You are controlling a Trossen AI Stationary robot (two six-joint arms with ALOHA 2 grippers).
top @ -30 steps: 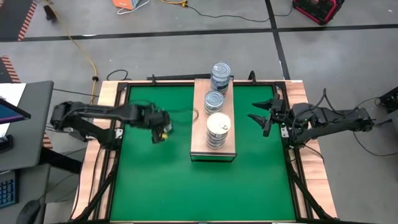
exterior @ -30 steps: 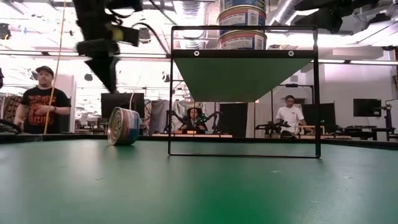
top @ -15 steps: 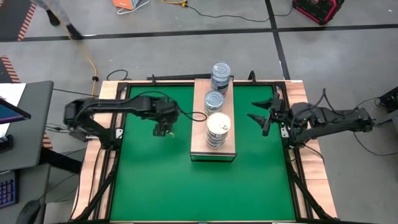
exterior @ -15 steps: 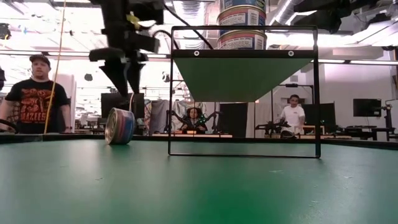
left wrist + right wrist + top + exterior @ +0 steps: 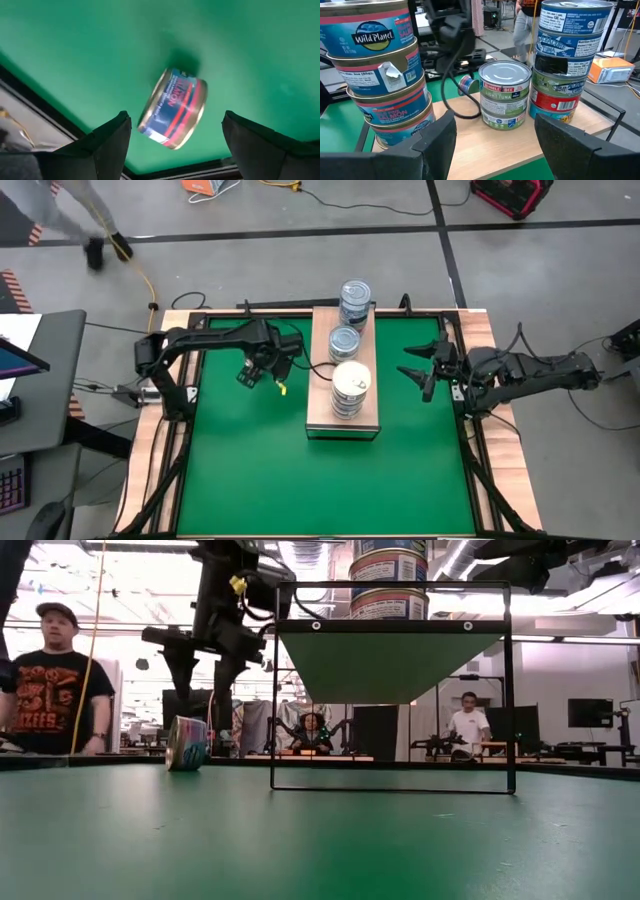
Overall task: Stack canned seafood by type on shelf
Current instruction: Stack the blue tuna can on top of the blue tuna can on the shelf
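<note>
1. To do this step well, the left gripper (image 5: 205,665) should come straight down and close on the rim of the loose can (image 5: 172,109), which stands on its edge and may roll away.
2. Its fingers are wide open and empty; the can lies between and just beyond them, on the green mat (image 5: 260,470).
3. The right gripper (image 5: 417,370), open and empty, waits beside the shelf (image 5: 320,395).

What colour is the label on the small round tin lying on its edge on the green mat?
Blue with red stripes around the small round tin, clearest in the left wrist view.

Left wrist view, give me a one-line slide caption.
Open left gripper hovers over a lone tin lying on its edge on the green mat.
</note>
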